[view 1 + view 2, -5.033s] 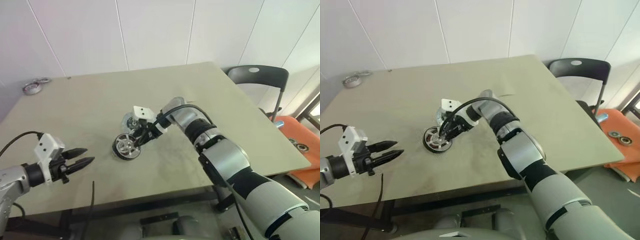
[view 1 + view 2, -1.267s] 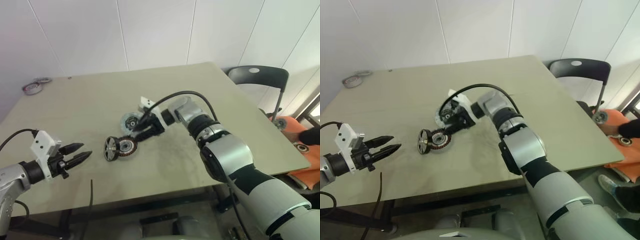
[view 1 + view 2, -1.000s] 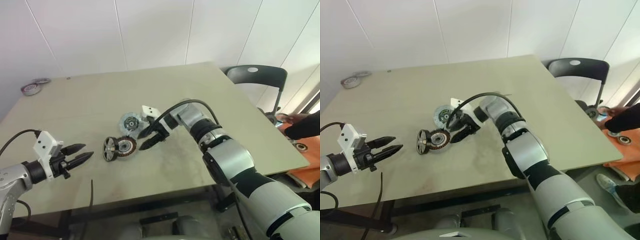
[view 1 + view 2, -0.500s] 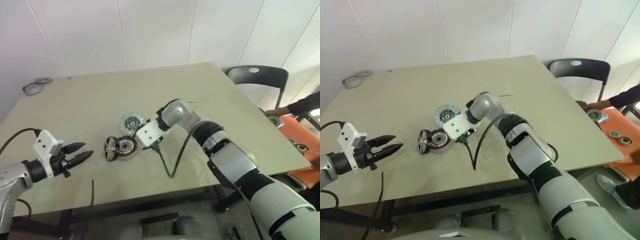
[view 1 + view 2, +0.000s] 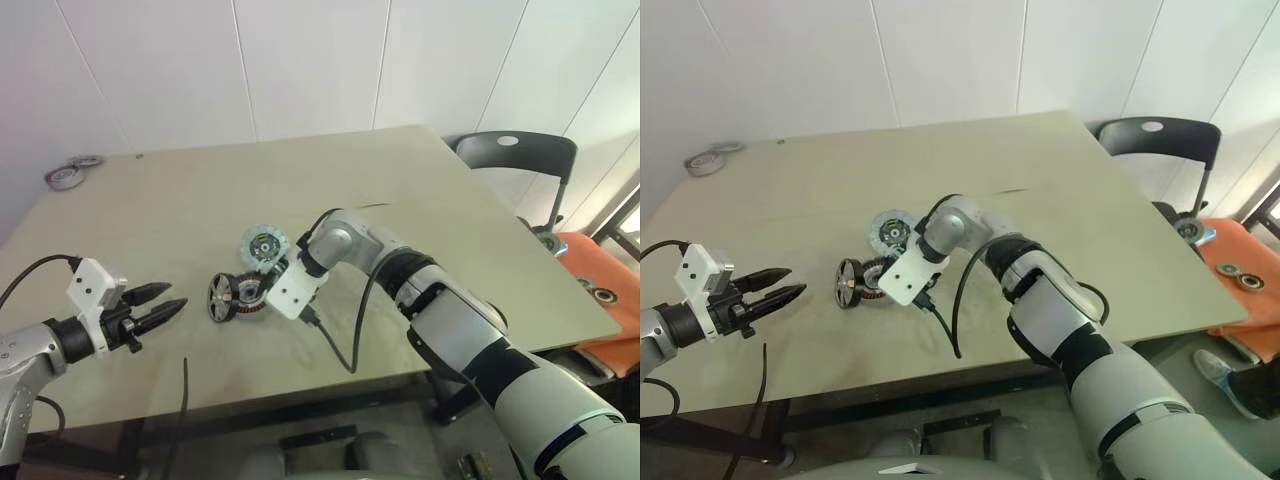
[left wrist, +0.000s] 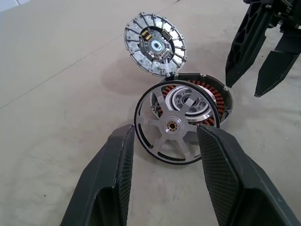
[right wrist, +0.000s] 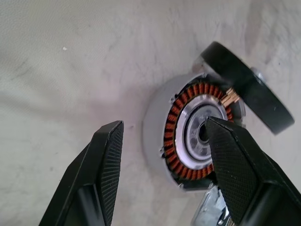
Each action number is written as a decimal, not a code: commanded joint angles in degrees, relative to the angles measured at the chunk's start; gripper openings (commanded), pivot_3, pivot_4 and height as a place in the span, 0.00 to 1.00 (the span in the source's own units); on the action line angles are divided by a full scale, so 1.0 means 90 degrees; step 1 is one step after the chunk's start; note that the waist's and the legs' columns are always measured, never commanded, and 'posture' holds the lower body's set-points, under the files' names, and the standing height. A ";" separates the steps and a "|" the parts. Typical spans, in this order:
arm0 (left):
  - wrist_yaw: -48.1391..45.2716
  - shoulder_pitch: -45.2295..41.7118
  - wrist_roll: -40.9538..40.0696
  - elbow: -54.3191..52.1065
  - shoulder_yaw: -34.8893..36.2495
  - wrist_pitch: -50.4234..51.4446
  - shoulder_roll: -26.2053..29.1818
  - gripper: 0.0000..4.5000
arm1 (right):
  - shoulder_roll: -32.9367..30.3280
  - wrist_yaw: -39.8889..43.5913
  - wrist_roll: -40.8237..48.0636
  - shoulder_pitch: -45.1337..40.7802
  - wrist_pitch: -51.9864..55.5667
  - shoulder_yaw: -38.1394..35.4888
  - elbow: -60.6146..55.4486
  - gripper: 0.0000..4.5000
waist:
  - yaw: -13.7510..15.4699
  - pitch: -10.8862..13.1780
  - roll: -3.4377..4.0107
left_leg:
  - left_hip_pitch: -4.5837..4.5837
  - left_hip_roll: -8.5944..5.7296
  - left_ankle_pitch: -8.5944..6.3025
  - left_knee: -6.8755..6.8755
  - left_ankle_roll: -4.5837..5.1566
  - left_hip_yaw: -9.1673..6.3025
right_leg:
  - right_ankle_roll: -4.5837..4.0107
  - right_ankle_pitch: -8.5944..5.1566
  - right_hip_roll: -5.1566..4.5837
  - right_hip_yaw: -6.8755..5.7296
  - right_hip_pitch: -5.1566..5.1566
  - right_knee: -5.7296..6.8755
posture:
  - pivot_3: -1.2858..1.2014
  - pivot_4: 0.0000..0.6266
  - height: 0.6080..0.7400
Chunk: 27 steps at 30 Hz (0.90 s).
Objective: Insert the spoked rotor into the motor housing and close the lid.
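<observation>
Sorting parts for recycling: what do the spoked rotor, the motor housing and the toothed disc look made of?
Spoked rotor: apparently bare machined metal, matte silver spokes, dark rim.
Motor housing: grey, probably metal shell; orange-brown windings look like copper wire.
Toothed disc: silver-grey segments, likely cast or machined metal; can't confirm.

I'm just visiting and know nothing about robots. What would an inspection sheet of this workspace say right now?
Surface: beige table, lightly scuffed.
Job's things: spoked rotor stands on edge, leaning against the motor housing; not inserted.
Lid: grey-green toothed disc stands tilted beside them.
Clutter: tape rolls at the table's far corner.
Claws: left claw open, holding nothing, short of the parts; right claw open over the housing, holding nothing.
Cables: black cable loops from the right wrist; another crosses the near edge.
Surroundings: white wall panels, black chair, orange object.
</observation>
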 commanded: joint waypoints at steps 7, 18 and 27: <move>0.0096 0.0070 -0.0010 -0.0274 0.0045 -0.0098 -0.0066 0.50 | 0.0165 -0.0537 -0.0385 -0.0249 0.0104 0.0219 0.0268 0.64 | 0.0001 0.0000 0.0000 | 0.0000 0.0000 0.0000 -0.0001 0.0000 -0.0001 | 0.0000 0.0000 0.0000 0.0000 0.0000 0.0001 | 0.52 0.00 1.00; 0.0203 0.0133 -0.0023 -0.0334 0.0035 -0.0105 -0.0124 0.50 | 0.0396 -0.0956 -0.0597 -0.0337 0.0211 0.0213 0.0593 0.01 | -0.0003 0.0001 -0.0001 | 0.0000 0.0000 0.0000 0.0000 -0.0001 -0.0001 | -0.0001 0.0000 0.0001 0.0000 -0.0001 0.0002 | 0.52 0.00 1.00; 0.0255 0.0120 -0.0013 -0.0330 0.0003 -0.0127 -0.0180 0.50 | 0.0503 -0.0868 -0.0514 -0.0492 0.0288 0.0104 0.0602 0.01 | -0.0002 0.0000 -0.0002 | -0.0001 -0.0001 0.0000 0.0000 -0.0001 -0.0001 | 0.0000 0.0000 0.0001 0.0000 -0.0002 0.0002 | 0.52 0.00 1.00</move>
